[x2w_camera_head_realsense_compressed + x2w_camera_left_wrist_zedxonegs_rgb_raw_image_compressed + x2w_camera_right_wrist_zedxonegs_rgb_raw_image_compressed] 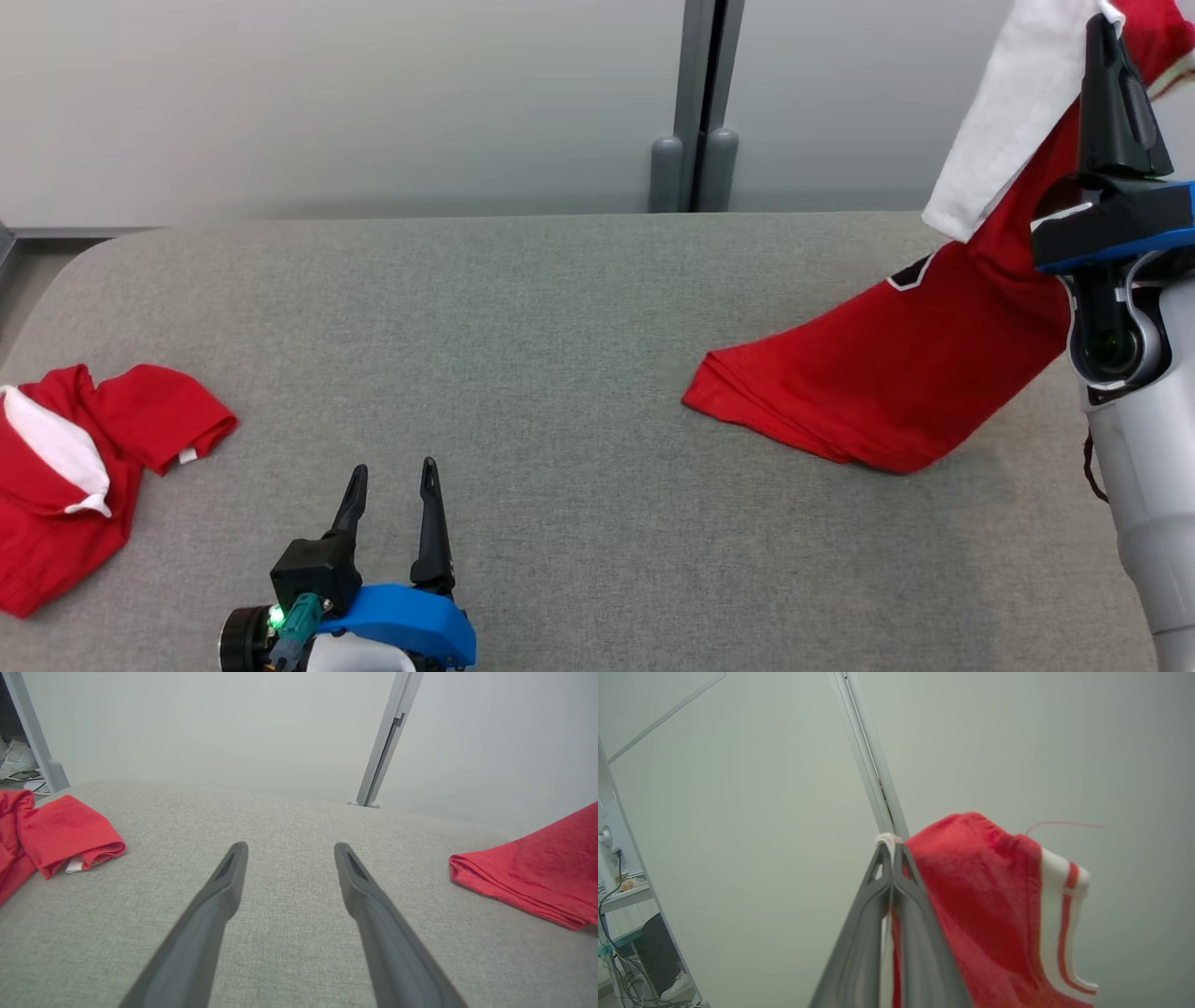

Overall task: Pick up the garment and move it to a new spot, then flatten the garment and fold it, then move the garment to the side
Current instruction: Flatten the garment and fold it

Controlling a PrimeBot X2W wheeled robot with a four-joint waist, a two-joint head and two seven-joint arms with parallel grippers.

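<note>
At two o'clock the right claw [1106, 33] is pinching the garment [887, 383] to relocate it; the left claw [394, 469] is hovering wide open.

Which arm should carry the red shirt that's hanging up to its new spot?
Right: the right jaws are shut on the red-and-white cloth shirt, partly lifted; the left jaws stand open and empty.

Table [560, 327] middle free; crumpled shirt [140, 411] left, garment [887, 373] right.
</note>
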